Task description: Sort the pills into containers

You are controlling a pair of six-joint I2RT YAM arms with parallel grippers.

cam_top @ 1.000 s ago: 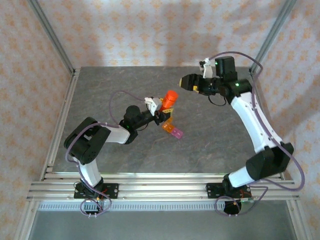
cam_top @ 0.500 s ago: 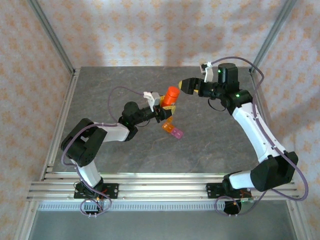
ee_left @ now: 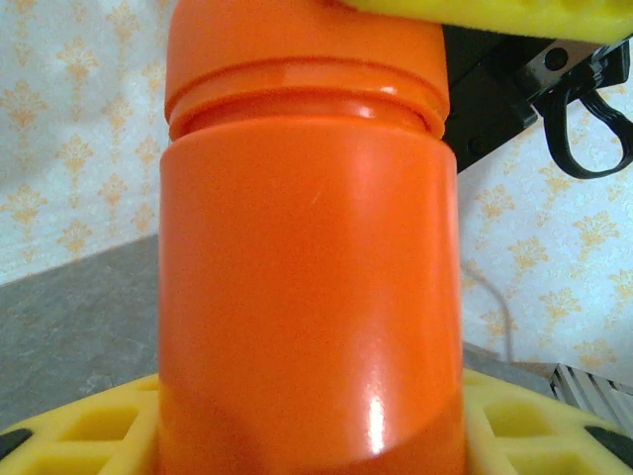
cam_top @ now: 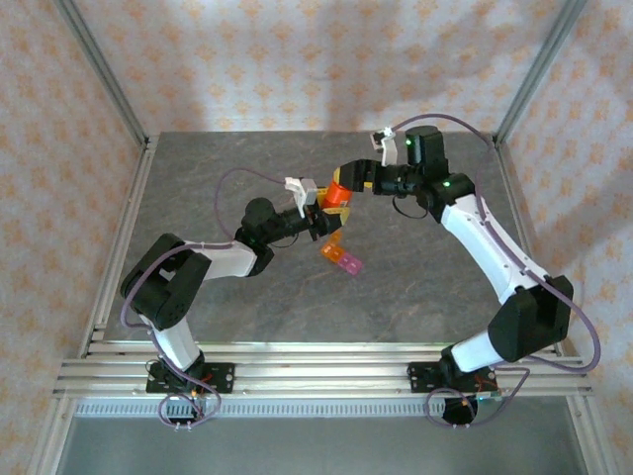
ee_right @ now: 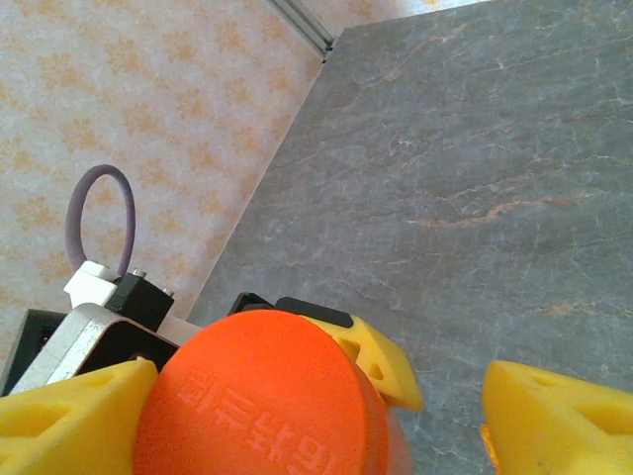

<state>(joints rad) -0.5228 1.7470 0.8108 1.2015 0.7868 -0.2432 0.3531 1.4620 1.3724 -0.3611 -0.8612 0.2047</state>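
Top external. I count two arms, two grippers, one orange bottle (cam_top: 339,195) and two small containers. The left gripper (cam_top: 326,210) is clamped on the bottle's lower body, near the middle of the grey table (cam_top: 415,287). The right gripper (cam_top: 346,178) sits right at the bottle's top, jaws apart. The orange compartment (cam_top: 329,249) and the pink compartment (cam_top: 348,263) lie on the table touching each other, just on the near side of the left gripper. Neither gripper touches them. I cannot make out pills at this size.

Against the earlier frames: one second ago the right gripper hung well to the right of the bottle; half a second ago it was just beside it; now it is over the cap. The left gripper and bottle sit about where they were half a second ago. The two compartments have not moved.

Left wrist. One bottle stands upright between this claw's yellow pads (ee_left: 79,427), which press in on both sides at the base. A yellow pad of the other claw crosses the top edge above the lid.

Right wrist. One round cap (ee_right: 262,396) with raised lettering lies between this claw's two yellow fingers (ee_right: 69,416). The left-hand finger is at the cap's edge; the other stands clear of it.
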